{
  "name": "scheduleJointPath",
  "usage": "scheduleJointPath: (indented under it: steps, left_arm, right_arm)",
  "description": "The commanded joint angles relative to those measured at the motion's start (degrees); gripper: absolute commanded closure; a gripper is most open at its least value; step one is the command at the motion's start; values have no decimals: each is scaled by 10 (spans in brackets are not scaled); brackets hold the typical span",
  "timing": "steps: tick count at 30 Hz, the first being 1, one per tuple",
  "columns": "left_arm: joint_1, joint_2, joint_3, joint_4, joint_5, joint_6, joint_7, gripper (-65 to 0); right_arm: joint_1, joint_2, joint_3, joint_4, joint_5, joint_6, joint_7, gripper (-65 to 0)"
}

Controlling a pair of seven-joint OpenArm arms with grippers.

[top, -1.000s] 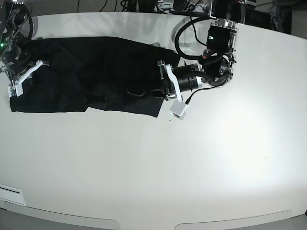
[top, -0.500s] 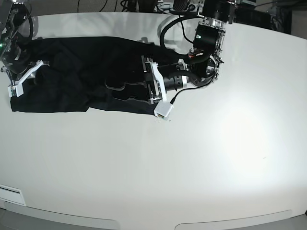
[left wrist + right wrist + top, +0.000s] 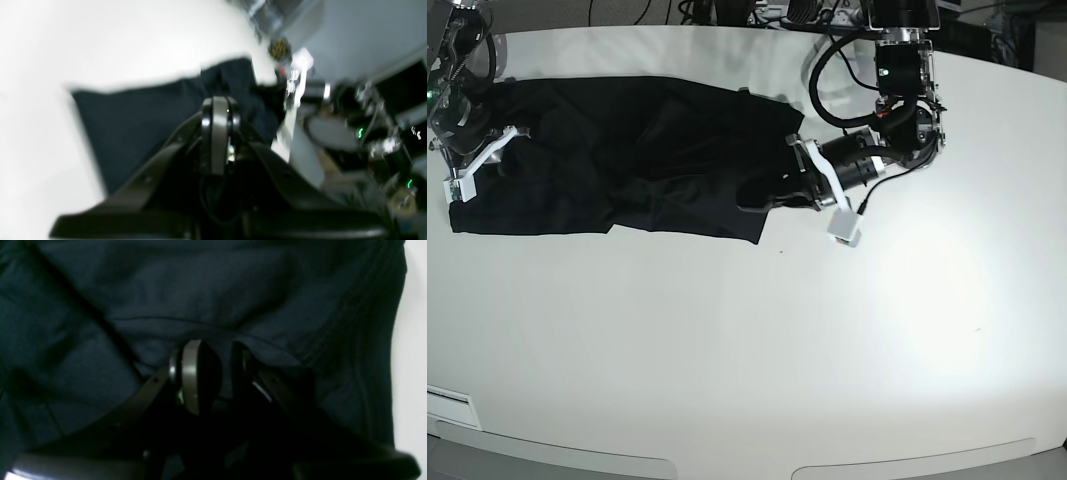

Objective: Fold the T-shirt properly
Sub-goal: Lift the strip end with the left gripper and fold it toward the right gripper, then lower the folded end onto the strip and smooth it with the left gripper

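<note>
The black T-shirt (image 3: 577,160) lies crumpled and spread along the back left of the white table (image 3: 777,340). My left gripper (image 3: 749,197) is raised over the shirt's right end, near its lower right corner. In the blurred left wrist view its jaws (image 3: 218,103) are closed together above the cloth (image 3: 140,113), and I see no cloth between them. My right gripper (image 3: 475,160) is at the shirt's left edge. In the right wrist view its fingers (image 3: 191,373) stand a little apart with the dark cloth (image 3: 213,290) below them.
Cables and equipment (image 3: 757,12) stand behind the table's far edge. A white label (image 3: 447,405) sits at the front left corner. The left arm's body (image 3: 897,120) hangs over the table right of the shirt. Bare white table shows to the right of the cloth (image 3: 413,340).
My left gripper reached left over the shirt's middle, then drew back right to its right end. The cloth's right part is now more bunched. The right arm has not moved.
</note>
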State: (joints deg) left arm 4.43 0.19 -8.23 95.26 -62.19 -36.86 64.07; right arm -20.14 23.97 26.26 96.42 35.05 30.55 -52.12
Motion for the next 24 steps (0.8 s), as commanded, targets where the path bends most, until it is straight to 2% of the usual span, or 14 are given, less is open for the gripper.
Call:
scheduleJointPath:
  steps: [1,7,10,15,19,22,24]
  left_arm:
    - [-3,3,10,10,-2,5,-13,0]
    - [16,3,100,10,4,25,-3,0]
    - [16,3,163,10,-11,13,21,0]
    - [8,3,239,10,-36,-17,20,0]
    - [-23,3,235,27,-127,-31,40,0]
    - [-43,2,204,57,-159,-31,99,0]
    - [-46,-4,176,70,-163,-31,113,0]
  right_arm:
    - [2,7,0,4,1,6,-17,-180]
    - [10,7,0,4,2,6,-17,-180]
    - [11,8,0,4,2,6,-17,-180]
    - [11,8,0,4,2,6,-17,-180]
    - [11,8,0,4,2,6,-17,-180]
    - [10,8,0,4,2,6,-26,-180]
    - [11,8,0,4,2,13,-34,-180]
